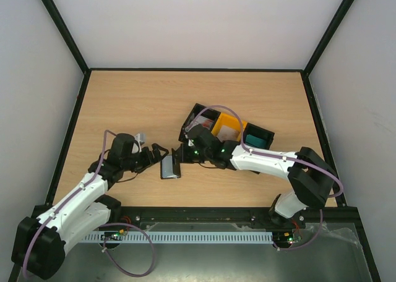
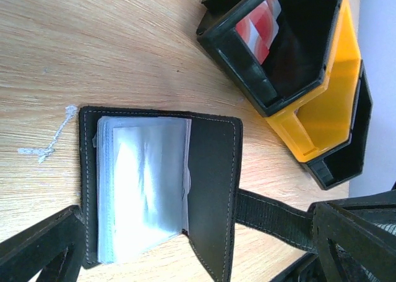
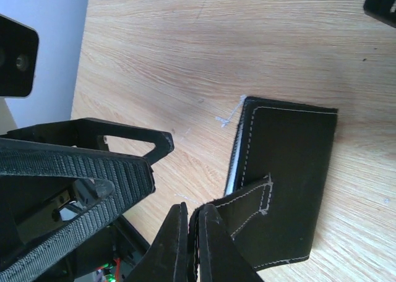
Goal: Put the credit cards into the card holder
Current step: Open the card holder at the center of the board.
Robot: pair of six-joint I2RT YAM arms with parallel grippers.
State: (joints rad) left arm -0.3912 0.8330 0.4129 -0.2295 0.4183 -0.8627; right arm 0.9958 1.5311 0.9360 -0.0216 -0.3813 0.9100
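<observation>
The black card holder [image 1: 171, 168] lies on the table between both grippers. In the left wrist view it [image 2: 210, 170] is open, its clear inner sleeves [image 2: 142, 183] showing and its cover flap lifted. My right gripper [image 3: 195, 232] is shut on the holder's snap tab [image 3: 244, 208] and holds the flap [image 3: 284, 164] up; it sits right of the holder [image 1: 183, 153]. My left gripper [image 1: 158, 152] is open and empty, its fingers [image 2: 37, 251] spread on either side of the holder's near end. Red-and-white credit cards [image 2: 260, 28] stand in the nearest black bin.
Three bins stand in a row behind the holder: a black one [image 1: 199, 118], a yellow one [image 1: 230, 128] with pale cards, and a black one [image 1: 257, 135] with teal inside. A black frame edges the wooden table [image 1: 124, 102].
</observation>
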